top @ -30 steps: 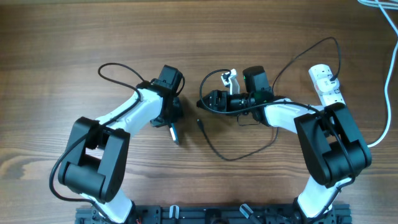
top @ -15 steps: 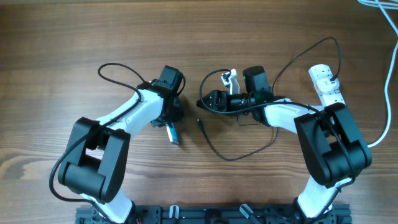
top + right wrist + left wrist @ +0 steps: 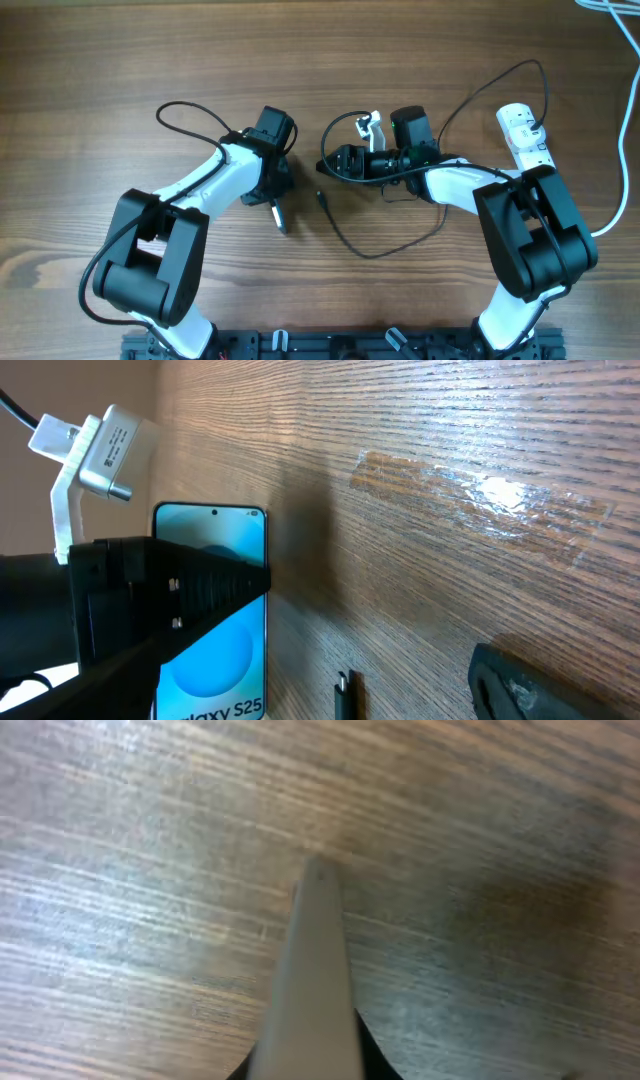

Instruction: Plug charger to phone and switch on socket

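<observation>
Left end effector (image 3: 272,198) holds phone (image 3: 215,660) on edge; right end effector (image 3: 330,163) wide, empty. We'd pinch charger (image 3: 345,693) near its plug.

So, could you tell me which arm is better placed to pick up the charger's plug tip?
The right arm: its jaws stand open and empty near the plug tip, while the left arm has its jaws shut on the phone.

Phone (image 3: 222,660) — teal screen lit, standing upright on its edge, screen facing right. Charger (image 3: 322,199) — thin black cable, plug tip lying loose near the phone, not inserted. Socket (image 3: 521,131) — white strip, far right.
</observation>
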`<action>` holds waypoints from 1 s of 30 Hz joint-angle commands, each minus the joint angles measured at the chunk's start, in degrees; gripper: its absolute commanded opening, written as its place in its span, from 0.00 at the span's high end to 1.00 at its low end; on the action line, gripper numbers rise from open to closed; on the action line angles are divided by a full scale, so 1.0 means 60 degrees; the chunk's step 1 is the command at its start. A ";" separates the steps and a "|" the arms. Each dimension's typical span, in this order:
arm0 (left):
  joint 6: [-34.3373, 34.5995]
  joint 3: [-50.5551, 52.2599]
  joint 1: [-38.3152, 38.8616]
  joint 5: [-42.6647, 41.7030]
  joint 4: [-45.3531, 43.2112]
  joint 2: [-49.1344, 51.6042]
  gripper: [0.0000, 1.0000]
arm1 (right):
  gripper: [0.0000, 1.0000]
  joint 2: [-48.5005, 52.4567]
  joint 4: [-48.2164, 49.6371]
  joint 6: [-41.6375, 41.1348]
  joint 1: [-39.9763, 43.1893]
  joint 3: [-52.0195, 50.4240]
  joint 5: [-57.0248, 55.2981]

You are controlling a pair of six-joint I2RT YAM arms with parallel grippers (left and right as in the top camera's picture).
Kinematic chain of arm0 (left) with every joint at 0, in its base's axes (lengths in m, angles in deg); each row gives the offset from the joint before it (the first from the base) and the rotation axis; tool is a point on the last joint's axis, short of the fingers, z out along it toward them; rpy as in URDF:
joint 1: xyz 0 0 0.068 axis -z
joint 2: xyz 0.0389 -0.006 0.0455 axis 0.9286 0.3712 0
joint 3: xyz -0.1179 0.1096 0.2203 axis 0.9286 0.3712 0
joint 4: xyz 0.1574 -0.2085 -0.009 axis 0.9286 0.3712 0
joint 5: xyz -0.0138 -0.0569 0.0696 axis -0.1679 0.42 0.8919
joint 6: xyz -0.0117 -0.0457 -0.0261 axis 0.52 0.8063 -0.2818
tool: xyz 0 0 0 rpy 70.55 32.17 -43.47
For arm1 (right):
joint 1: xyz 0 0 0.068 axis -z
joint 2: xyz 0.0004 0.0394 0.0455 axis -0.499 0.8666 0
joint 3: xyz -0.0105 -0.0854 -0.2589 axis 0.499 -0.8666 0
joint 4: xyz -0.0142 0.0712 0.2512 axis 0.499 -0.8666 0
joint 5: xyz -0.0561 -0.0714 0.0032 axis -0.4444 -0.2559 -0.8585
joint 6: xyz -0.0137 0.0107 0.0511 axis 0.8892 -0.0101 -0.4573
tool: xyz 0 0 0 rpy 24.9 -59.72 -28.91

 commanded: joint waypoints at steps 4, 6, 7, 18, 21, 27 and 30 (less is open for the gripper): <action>0.0015 0.0055 -0.0127 -0.0601 0.0138 -0.0280 0.96 | 0.00 0.0310 -0.0321 0.0186 0.0022 -0.0229 -0.1249; -0.0011 0.0055 -0.0331 -0.1038 0.0135 -0.0280 0.96 | 0.00 0.0310 -0.0321 0.0175 0.0022 -0.0229 -0.1246; -0.0011 0.0055 -0.0437 -0.1330 0.0135 -0.0280 0.96 | 0.00 0.0310 -0.0313 0.0160 0.0022 -0.0229 -0.1246; -0.0678 0.0055 -0.0747 -0.4648 -0.1308 -0.0280 0.96 | 0.00 0.0310 -0.0368 0.0153 0.0022 -0.0229 -0.1231; 0.0659 0.0055 -0.1501 -0.5646 -0.2976 -0.0280 0.96 | 0.00 0.0310 -0.0484 0.0164 0.0022 -0.0229 -0.1209; 0.1024 0.0062 -0.2302 -0.6484 -0.5213 -0.0277 0.96 | 0.00 0.0310 -0.0616 0.0200 -0.0055 -0.0229 -0.1319; 0.1009 0.0062 -0.2648 -0.6725 -0.5300 -0.0277 0.96 | 0.01 0.0310 -0.0667 0.0262 -0.0455 -0.0226 -0.2055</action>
